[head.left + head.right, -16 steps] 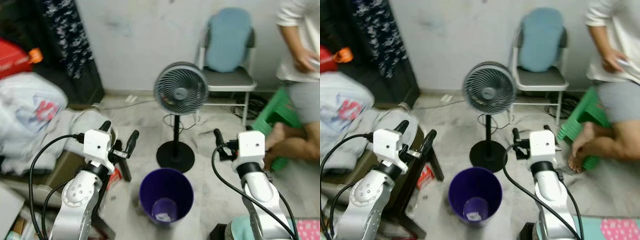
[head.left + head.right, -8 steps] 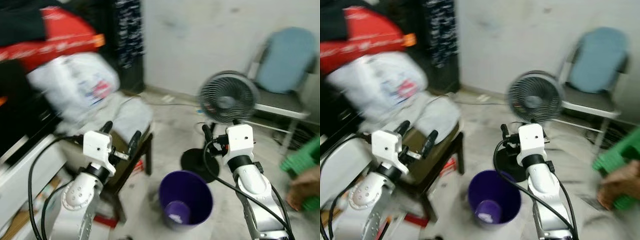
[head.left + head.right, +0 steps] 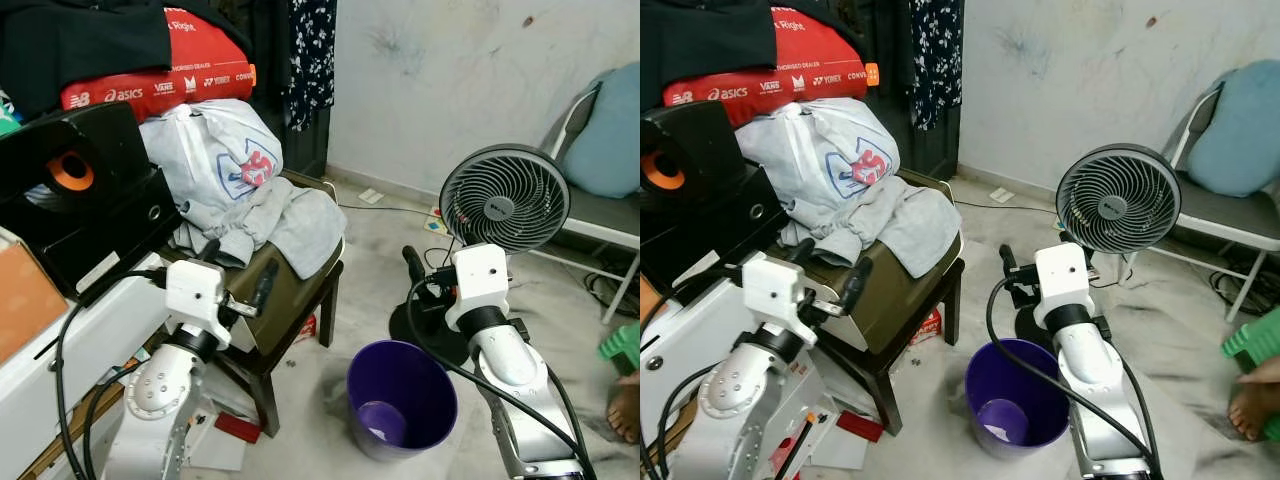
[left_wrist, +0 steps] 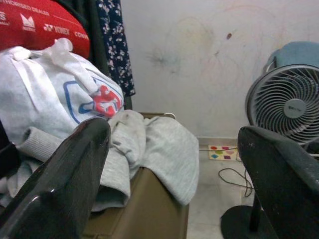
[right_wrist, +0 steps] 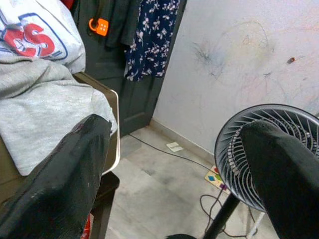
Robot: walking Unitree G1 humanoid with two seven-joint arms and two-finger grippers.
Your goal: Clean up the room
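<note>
A grey sweatshirt (image 3: 285, 215) and a white printed plastic bag (image 3: 215, 150) are heaped on a brown wooden chair (image 3: 290, 290) at the left. A purple bin (image 3: 400, 395) stands on the floor in front of me, with a scrap of paper at its bottom. My left gripper (image 3: 238, 268) is open and empty, held just before the chair's near edge and pointing at the clothes. My right gripper (image 5: 174, 128) is open and empty above the bin, facing the chair and the fan (image 3: 497, 200); one of its fingers (image 3: 1008, 262) shows beside the wrist block.
A black speaker (image 3: 75, 170) sits on a white cabinet (image 3: 60, 330) at the left, under a red bag (image 3: 160, 70). The fan stands behind the bin. A folding chair with a blue cushion (image 3: 610, 130), a green stool (image 3: 625, 340) and a person's foot (image 3: 628, 410) are on the right. Papers (image 3: 230, 430) lie under the chair.
The camera has swung left: the fan and folding chair slid right, the person is nearly out of frame, and the loaded chair and speaker came into view. Both grippers stay open.
</note>
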